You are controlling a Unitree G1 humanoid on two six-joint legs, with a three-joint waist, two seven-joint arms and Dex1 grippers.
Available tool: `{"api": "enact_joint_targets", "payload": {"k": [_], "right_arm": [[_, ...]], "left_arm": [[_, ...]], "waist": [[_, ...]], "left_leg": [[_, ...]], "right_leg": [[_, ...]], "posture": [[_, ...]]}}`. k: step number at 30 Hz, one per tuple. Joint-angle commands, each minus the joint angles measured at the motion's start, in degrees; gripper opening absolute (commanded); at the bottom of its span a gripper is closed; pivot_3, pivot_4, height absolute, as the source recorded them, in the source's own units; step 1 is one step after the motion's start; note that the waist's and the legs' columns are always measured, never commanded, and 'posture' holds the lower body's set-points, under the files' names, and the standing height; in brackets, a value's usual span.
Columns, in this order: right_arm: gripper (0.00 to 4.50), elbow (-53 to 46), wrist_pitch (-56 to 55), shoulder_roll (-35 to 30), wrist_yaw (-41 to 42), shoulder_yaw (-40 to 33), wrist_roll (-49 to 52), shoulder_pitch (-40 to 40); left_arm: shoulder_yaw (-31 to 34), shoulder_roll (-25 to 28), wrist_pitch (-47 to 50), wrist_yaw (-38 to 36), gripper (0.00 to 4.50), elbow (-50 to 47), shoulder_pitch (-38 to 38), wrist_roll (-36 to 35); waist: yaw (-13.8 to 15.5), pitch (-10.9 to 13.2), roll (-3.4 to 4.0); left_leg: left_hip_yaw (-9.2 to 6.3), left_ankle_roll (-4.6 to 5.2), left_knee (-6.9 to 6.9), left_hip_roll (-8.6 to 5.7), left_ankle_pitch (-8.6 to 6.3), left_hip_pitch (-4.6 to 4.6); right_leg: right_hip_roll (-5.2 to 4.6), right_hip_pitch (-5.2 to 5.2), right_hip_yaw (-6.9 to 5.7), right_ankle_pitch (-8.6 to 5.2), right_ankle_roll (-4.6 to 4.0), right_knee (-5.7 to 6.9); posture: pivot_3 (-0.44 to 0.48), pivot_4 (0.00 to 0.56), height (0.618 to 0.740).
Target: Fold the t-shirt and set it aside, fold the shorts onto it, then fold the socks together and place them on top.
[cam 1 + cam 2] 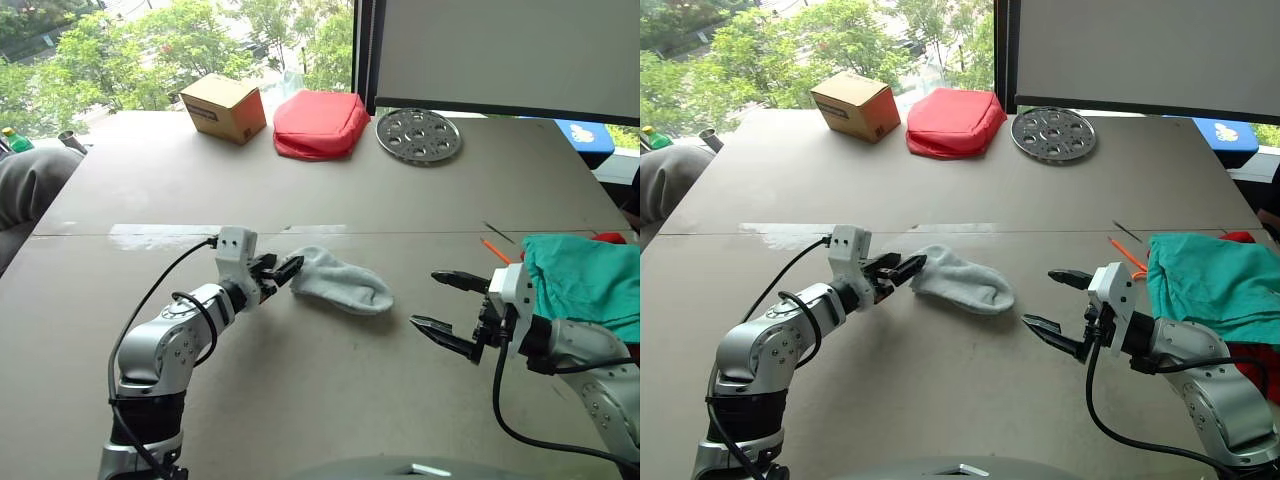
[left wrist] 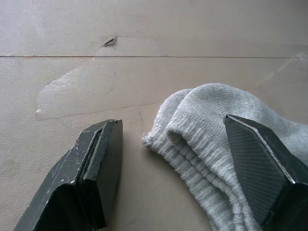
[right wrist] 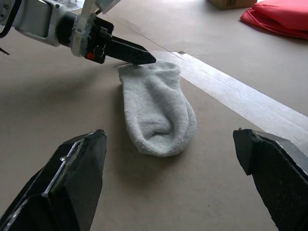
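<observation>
While lying flat, the socks [image 1: 342,281] point cuff-first toward the left gripper [image 1: 284,270].

Grey socks, teal shorts, red t-shirt

The socks [image 1: 343,281] lie flat, cuff at the left gripper [image 1: 283,270]; the shorts [image 1: 588,282] cover the t-shirt [image 1: 1252,360] behind the right gripper [image 1: 448,309].

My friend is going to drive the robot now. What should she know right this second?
Left gripper: jaws open at the cuff end of the socks, one jaw over the cuff, not clamped.
Right gripper: jaws open, empty, pointing toward the socks' toe end.
The socks lie mid-table in one flat stack.
The shorts sit at the table's right edge on top of the t-shirt.
Left to do: fold the socks together and put them on the shorts.
</observation>
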Motion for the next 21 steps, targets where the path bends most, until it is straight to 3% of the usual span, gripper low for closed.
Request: {"api": "enact_joint_targets", "payload": {"k": [1, 2, 6, 8, 12, 13, 21], "right_arm": [[4.44, -2.53, -1.3, 0.06, -0.49, -1.29, 0.48, 0.06], [4.44, -2.82, -1.25, -0.01, -0.67, -1.23, 0.45, 0.21], [4.5, -4.14, -0.83, -0.17, -1.71, -1.59, 0.39, 1.38], [4.5, -4.37, -0.78, -0.22, -2.14, -1.72, 0.21, 1.76], [4.5, -5.02, -0.4, -0.14, -3.14, -1.43, 0.33, 1.65], [4.5, -5.12, -0.34, -0.15, -3.36, -1.29, 0.28, 1.53], [4.5, -4.47, 0.34, -0.27, -4.03, -0.49, 0.22, -0.35]], "left_arm": [[-4.86, -1.57, -3.39, -3.16, 3.59, 3.64, -0.53, 3.43], [-5.56, -1.64, -4.33, -3.89, 3.59, 4.46, -0.69, 4.4], [-8.45, -0.68, -8.39, -8.58, 2.56, 7.61, 1.02, 7.97], [-9.02, -0.52, -10.16, -9.58, 1.71, 8.88, 1.68, 9.61], [-8.72, -1.41, -12.75, -10.8, 0.52, 10.64, 1.68, 11.49], [-8.34, -1.68, -13.54, -11.12, 0.02, 10.77, 1.64, 11.71], [0.08, 1.78, -14.07, -14.12, 0.02, 8.74, 1.93, 8.85]], "waist": [[0.58, -0.02, 0.02], [0.72, -0.03, 0.03], [0.82, -0.06, 0.09], [0.77, -0.13, 0.16], [0.77, -0.29, 0.24], [0.78, -0.32, 0.28], [0.31, -0.36, 0.35]], "left_leg": [[0.01, 0.0, 0.0, -0.01, 0.0, 0.0], [-0.01, 0.0, 0.0, -0.01, 0.0, -0.01], [-0.02, 0.0, 0.0, -0.02, 0.0, -0.01], [0.0, 0.01, 0.0, -0.01, 0.0, -0.01], [0.0, 0.01, 0.02, 0.01, 0.0, 0.0], [-0.03, 0.01, 0.01, 0.01, 0.0, 0.0], [0.0, 0.02, 0.01, 0.01, 0.0, -0.01]], "right_leg": [[0.0, 0.0, 0.0, 0.0, 0.0, 0.0], [0.0, 0.0, -0.01, 0.0, 0.0, 0.0], [-0.02, 0.01, -0.01, 0.0, 0.0, -0.01], [-0.02, 0.01, -0.01, 0.0, 0.0, -0.01], [-0.07, 0.02, 0.0, -0.01, 0.02, -0.01], [-0.07, 0.03, -0.02, -0.01, 0.02, 0.0], [-0.04, 0.01, -0.03, -0.02, 0.03, -0.01]], "posture": [[0.0, 0.15, 0.739], [0.0, 0.15, 0.739], [0.0, 0.15, 0.739], [0.0, 0.15, 0.739], [0.0, 0.15, 0.739], [0.0, 0.15, 0.739], [0.0, 0.15, 0.739]]}}
